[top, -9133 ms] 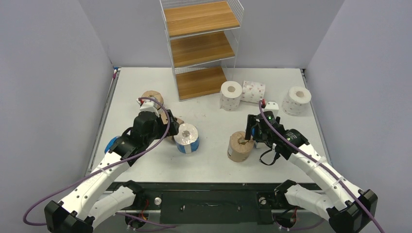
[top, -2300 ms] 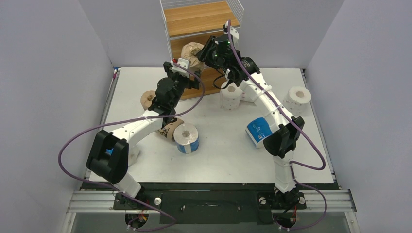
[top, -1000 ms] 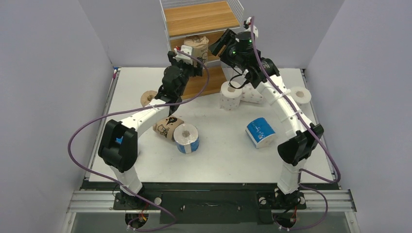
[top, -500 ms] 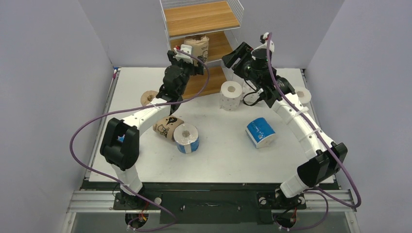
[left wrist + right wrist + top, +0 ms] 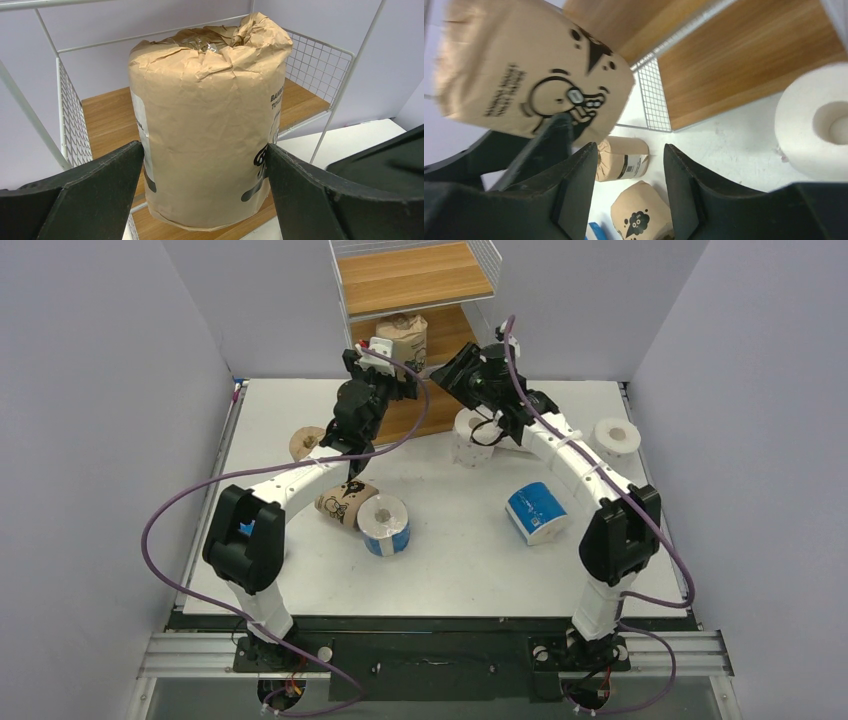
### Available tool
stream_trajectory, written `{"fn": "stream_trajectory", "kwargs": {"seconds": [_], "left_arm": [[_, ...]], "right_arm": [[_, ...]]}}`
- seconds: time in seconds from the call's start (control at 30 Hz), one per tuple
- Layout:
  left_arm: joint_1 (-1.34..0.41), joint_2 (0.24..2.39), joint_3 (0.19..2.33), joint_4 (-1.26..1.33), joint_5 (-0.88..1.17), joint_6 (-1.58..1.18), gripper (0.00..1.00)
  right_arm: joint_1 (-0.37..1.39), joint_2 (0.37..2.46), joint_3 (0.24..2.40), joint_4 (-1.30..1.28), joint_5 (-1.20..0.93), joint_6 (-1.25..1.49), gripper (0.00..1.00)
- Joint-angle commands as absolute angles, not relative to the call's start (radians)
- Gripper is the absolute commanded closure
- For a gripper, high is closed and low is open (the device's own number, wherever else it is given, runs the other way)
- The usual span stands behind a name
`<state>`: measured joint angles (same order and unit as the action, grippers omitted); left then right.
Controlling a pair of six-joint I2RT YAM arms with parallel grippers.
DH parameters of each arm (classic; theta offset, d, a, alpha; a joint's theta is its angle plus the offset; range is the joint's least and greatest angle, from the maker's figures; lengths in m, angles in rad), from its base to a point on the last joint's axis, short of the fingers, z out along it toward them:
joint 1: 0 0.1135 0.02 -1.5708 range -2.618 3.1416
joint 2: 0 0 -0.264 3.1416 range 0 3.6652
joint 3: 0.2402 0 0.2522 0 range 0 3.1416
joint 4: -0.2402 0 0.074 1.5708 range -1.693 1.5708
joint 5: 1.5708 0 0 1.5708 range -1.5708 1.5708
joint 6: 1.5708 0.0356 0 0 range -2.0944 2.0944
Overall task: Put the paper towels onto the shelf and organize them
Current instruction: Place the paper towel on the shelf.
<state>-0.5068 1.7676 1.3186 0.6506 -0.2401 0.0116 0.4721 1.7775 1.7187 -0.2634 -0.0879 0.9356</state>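
A tan-wrapped paper towel roll [image 5: 207, 115] is held upright at the front edge of the middle board of the shelf [image 5: 415, 280], seen too in the top view [image 5: 405, 333]. My left gripper [image 5: 204, 150] holds it, one finger pressed on each side. My right gripper [image 5: 452, 370] hovers open and empty in front of the shelf's right post. Below it lie two tan rolls [image 5: 621, 159] [image 5: 639, 215] on the table. The top view also shows two blue rolls [image 5: 385, 523] [image 5: 535, 512] and white rolls [image 5: 470, 435] [image 5: 612, 435].
The shelf's thin wire frame and side mesh [image 5: 312, 65] stand close to both grippers. Its top and bottom boards [image 5: 744, 65] are bare. The two arms nearly meet in front of the shelf. Grey walls enclose the white table [image 5: 450, 570].
The left jaws have narrowed slightly onto the tan roll, which is now held upright at the middle tier. The right gripper has drawn toward the shelf, moved up and left, and narrowed a lot.
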Motion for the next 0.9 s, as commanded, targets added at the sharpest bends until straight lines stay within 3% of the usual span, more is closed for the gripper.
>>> {"fn": "stream_trajectory", "kwargs": {"seconds": [0.0,0.47,0.87], "left_arm": [[-0.495,1.744,1.309,0.629,-0.250,0.013,0.12],[-0.495,1.730,1.314,0.625,-0.236,0.022,0.12],[-0.497,1.711,1.283,0.636,-0.229,0.035,0.12]], "right_arm": [[0.472,1.812,1.750,-0.222,-0.144,1.032,0.56],[0.459,1.991,1.844,-0.145,-0.267,1.195,0.70],[0.458,2.066,1.881,0.037,-0.330,1.274,0.71]]}}
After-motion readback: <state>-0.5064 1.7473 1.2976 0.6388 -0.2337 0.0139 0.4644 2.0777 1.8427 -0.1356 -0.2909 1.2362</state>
